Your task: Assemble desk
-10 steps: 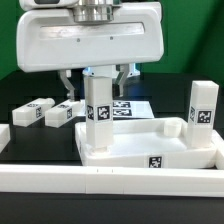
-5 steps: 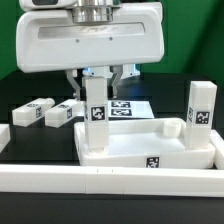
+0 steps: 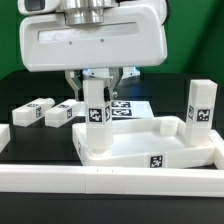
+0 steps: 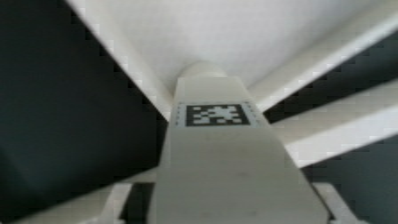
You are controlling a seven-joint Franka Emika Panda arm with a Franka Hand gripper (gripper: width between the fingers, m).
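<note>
Claw (image 3: 98,88) clenched on an upright leg (image 3: 97,118), centre of the exterior view, standing at the left corner of the desk top (image 3: 150,150). Second leg (image 3: 202,112) upright at the top's right corner, well apart. Two loose legs (image 3: 33,110) (image 3: 62,113) lie on the bench (image 3: 25,140) at centre left. Marker board (image 3: 128,108) sits behind the held leg. Border rail (image 3: 110,178) runs just below the top's front edge. Wrist view: tagged leg (image 4: 217,150) fills centre.

The black table (image 3: 20,150) carries the desk top (image 3: 150,148), a rimmed white tray. Two loose legs (image 3: 32,110) (image 3: 60,113) lie beside it (toward the exterior view's left). The marker board (image 3: 130,108) lies flat behind.
</note>
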